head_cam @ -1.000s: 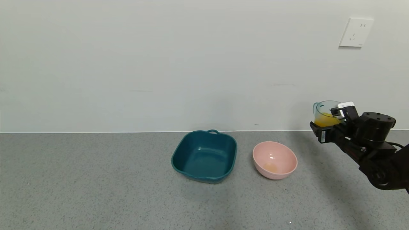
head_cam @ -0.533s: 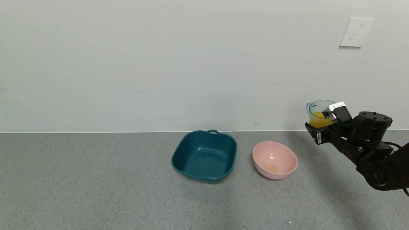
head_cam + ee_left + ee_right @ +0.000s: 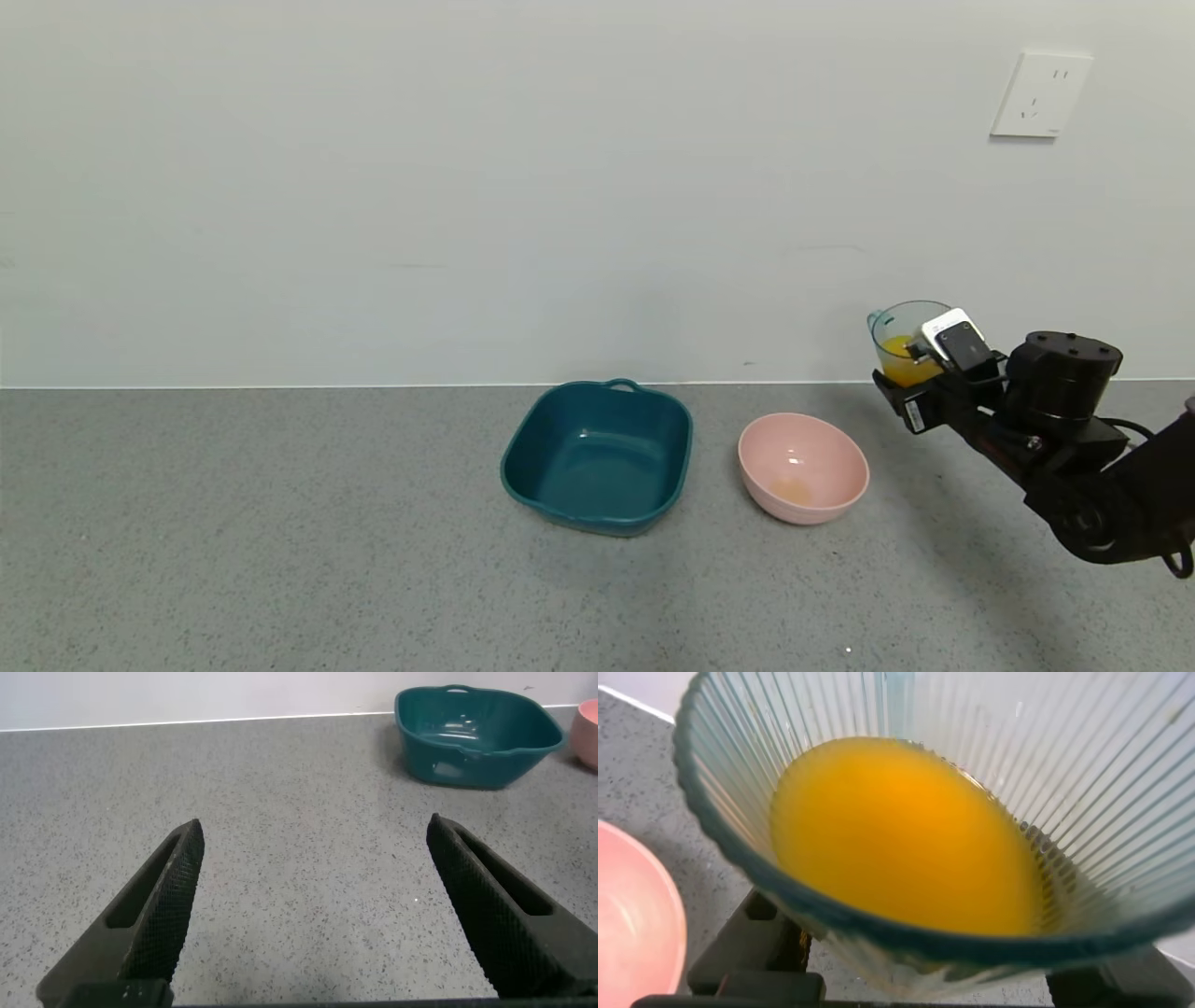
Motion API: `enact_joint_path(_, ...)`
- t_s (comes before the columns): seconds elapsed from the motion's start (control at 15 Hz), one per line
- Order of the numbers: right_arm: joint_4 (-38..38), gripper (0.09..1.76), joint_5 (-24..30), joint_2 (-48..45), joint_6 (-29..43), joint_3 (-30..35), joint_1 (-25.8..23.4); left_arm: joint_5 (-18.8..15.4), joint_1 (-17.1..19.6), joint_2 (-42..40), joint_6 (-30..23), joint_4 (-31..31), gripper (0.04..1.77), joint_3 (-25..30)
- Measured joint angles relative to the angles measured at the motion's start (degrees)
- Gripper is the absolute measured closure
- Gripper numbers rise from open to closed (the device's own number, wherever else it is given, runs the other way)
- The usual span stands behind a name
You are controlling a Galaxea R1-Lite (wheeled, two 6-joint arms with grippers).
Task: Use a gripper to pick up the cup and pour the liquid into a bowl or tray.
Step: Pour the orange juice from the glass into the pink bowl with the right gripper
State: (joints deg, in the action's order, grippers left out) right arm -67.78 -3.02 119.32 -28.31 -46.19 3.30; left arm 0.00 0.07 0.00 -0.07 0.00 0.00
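I start with the counter (image 3: 280, 560), grey and speckled, which carries two vessels: a teal tray (image 3: 597, 455) and, just beside it on the robot's right, the pink bowl (image 3: 803, 467). The bowl sits below my working jaws and toward the robot's left of them, with open counter between; the tray lies beyond it in the same direction. The bowl shows a faint orange trace on its floor.

The right gripper (image 3: 920, 378) is raised above the counter at the robot's right, its jaws clamped on the cup (image 3: 904, 338) low on the ribbed wall. The cup stands above the jaws, mouth up, leaning slightly; its long axis is near vertical. In the right wrist view the cup (image 3: 934, 840) fills the frame, and the rim of the bowl (image 3: 635, 924) appears off to one side, lower than the cup.

The liquid (image 3: 906, 831), opaque orange, sits well below the rim, so I judge there is margin against slopping in transit. The cup is not yet over the bowl; I judge the coming move to be a carry toward the robot's left as the cup tips further.

The left gripper (image 3: 313, 915) hovers high over bare counter, jaws wide apart and holding nothing, well away from the bowl. The right arm is plainly the nearer one.
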Motion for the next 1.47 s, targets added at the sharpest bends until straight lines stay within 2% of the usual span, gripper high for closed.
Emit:
enact_joint_path(0.53,-0.1,0.5,0.0,0.2,-5.9,0.5,3.0,0.0,0.0,0.0,0.0,0.0,0.09,0.0)
enact_joint_path(1.47,-0.2,0.5,1.5,2.2,-13.4,1.4,3.5,0.0,0.0,0.0,0.0,0.0,0.09,0.0)
